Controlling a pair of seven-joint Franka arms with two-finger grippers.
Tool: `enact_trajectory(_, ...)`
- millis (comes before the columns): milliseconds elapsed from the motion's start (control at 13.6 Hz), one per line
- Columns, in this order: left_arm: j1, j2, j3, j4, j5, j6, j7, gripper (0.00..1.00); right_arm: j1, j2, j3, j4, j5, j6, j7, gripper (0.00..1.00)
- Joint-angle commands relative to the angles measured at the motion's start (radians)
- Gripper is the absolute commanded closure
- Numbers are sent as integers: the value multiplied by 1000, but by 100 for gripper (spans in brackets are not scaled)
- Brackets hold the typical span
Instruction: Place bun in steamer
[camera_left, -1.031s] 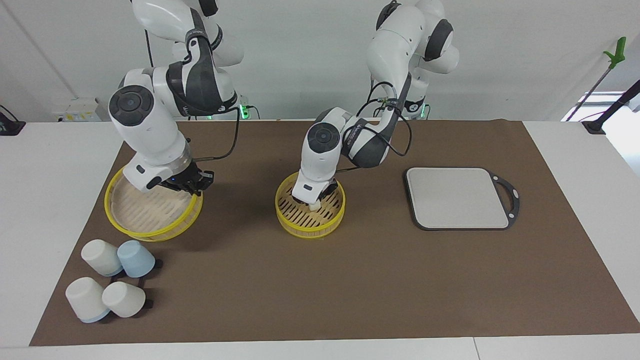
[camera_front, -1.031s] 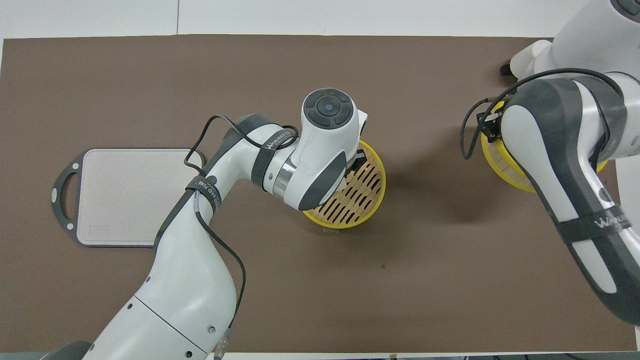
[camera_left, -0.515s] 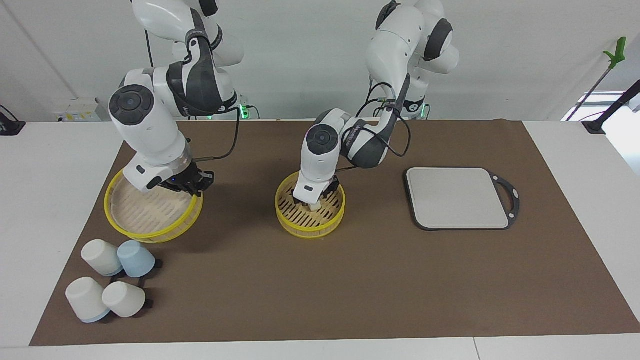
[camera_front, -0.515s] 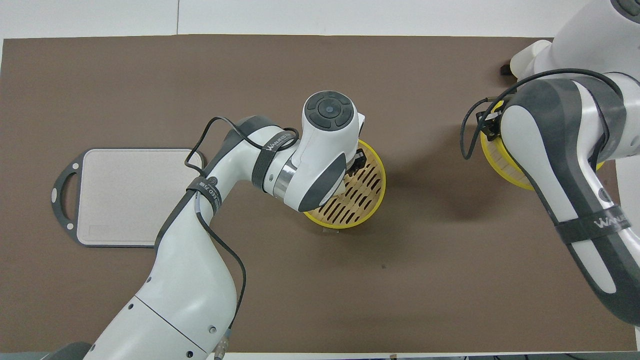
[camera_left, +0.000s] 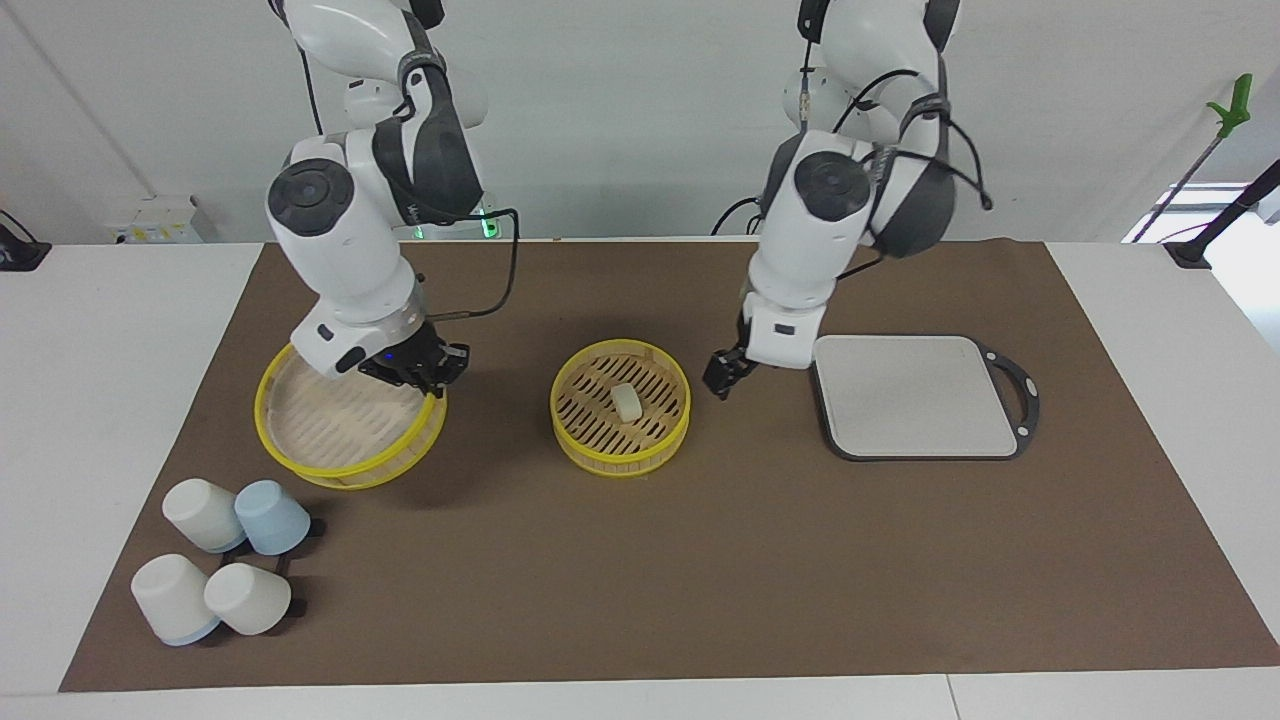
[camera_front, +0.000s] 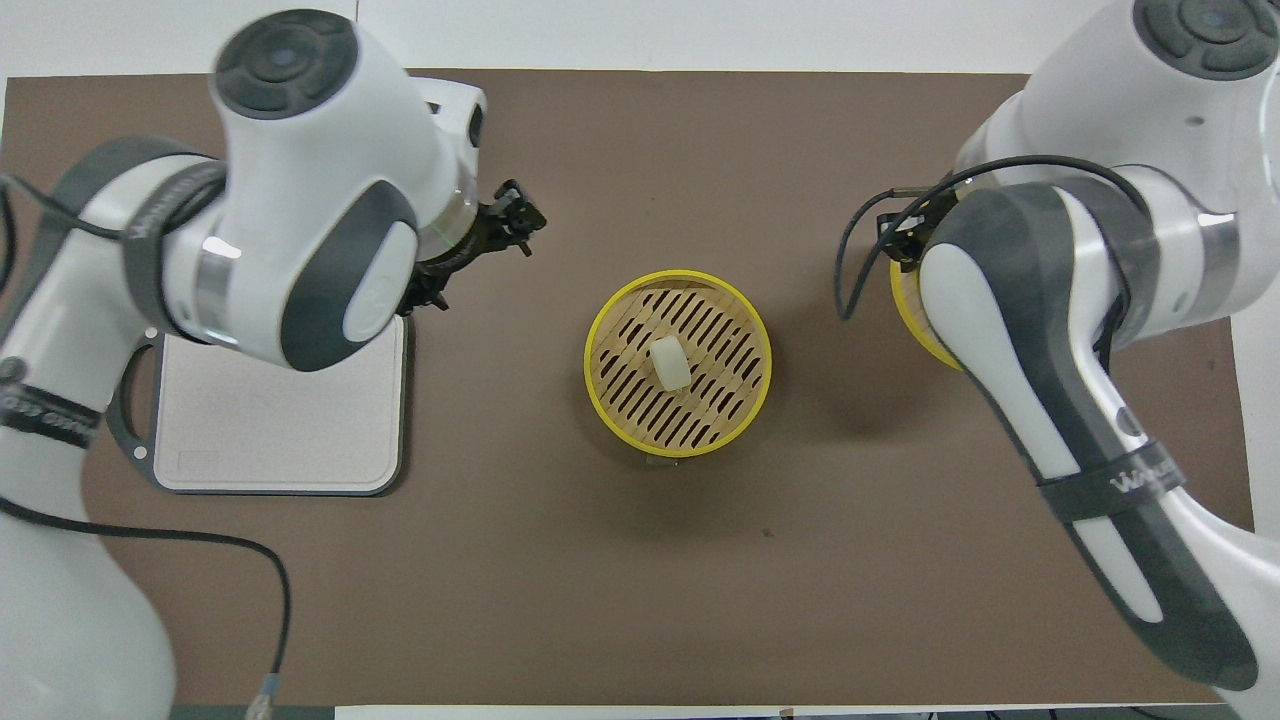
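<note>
In the steamer (camera_left: 620, 408), the bun (camera_left: 626, 401) is laid; the left gripper (camera_left: 722, 377) hangs released, the right gripper (camera_left: 418, 368) clamped on the lid (camera_left: 345, 432).

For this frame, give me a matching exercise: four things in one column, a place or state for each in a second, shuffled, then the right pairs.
Things:
1. bun
2. lid
3. left gripper
4. grey tray

Places or states:
A. held tilted by the right gripper, one edge raised
B. lies flat and bare toward the left arm's end of the table
C. lies on the slatted base of the steamer
D. holds nothing, over the mat between steamer and tray

Pairs: 1-C, 2-A, 3-D, 4-B
</note>
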Motion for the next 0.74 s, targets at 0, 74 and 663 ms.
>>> enact_trajectory(0, 138, -114, -11, -91, 12, -84, 230, 0, 112, -31, 0, -33, -10, 79, 170, 100)
enact_trajectory(74, 187, -134, -11, -92, 12, -123, 332, 0, 144, -30, 2, -27, -10, 84, 201, 100)
enact_trajectory(663, 426, -354, -11, -311, 46, -185, 779, 0, 403, 74, -1, 14, -45, 142, 534, 100)
